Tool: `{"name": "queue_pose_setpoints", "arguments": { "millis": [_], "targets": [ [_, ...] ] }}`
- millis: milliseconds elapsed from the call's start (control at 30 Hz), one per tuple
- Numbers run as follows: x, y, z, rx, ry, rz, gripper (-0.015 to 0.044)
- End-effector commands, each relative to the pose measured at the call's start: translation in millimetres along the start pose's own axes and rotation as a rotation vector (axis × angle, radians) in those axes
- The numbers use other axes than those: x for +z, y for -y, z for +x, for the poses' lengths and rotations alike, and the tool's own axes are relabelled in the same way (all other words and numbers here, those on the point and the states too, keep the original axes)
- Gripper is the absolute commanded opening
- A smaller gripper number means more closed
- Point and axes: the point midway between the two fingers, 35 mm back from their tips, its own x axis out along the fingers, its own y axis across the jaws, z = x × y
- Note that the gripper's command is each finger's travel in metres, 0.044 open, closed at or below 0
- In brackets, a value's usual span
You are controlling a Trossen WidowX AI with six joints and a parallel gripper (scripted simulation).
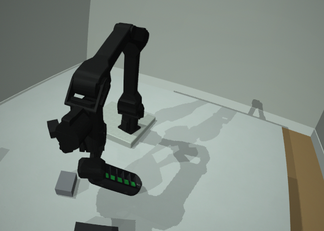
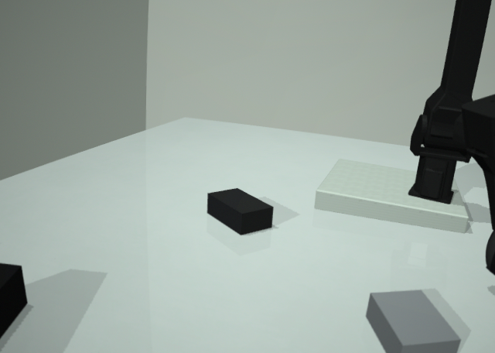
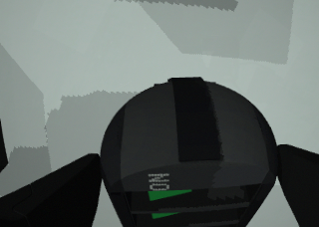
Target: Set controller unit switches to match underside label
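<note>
The dark grey controller unit [image 1: 117, 185] [image 3: 150, 137] is held up off the bench, slightly tilted, its switch face upward. In the top view several green switch ends show along its near side; the finger side of the arm covers its left end. The wrist view shows its rounded end, a white marking and two green patches. A sliver of the unit [image 2: 491, 251] shows at the right edge of the exterior view. My gripper [image 3: 190, 161] is shut on the unit, one finger against each side. The underside label is hidden, and the switch numbers are unreadable.
A grey block [image 1: 65, 182] [image 2: 414, 317] lies left of the unit in the top view. A black block [image 1: 96, 227] is at the bottom edge. The exterior view shows a black block [image 2: 240, 211] and another [image 2: 9, 293] at the left edge. The arm stands on a pale slab [image 1: 112, 134] [image 2: 360, 205].
</note>
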Motion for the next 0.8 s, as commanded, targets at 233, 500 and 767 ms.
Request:
{"name": "queue_pose_setpoints", "arguments": {
  "millis": [233,500,767],
  "targets": [
    [-8.0,-0.2,-7.7,0.006,0.021,-0.001,0.0336],
    [-13.3,0.2,-11.2,0.006,0.034,-0.001,0.0336],
    [-17.5,0.2,-14.1,0.006,0.047,0.000,0.0336]
  ]
}}
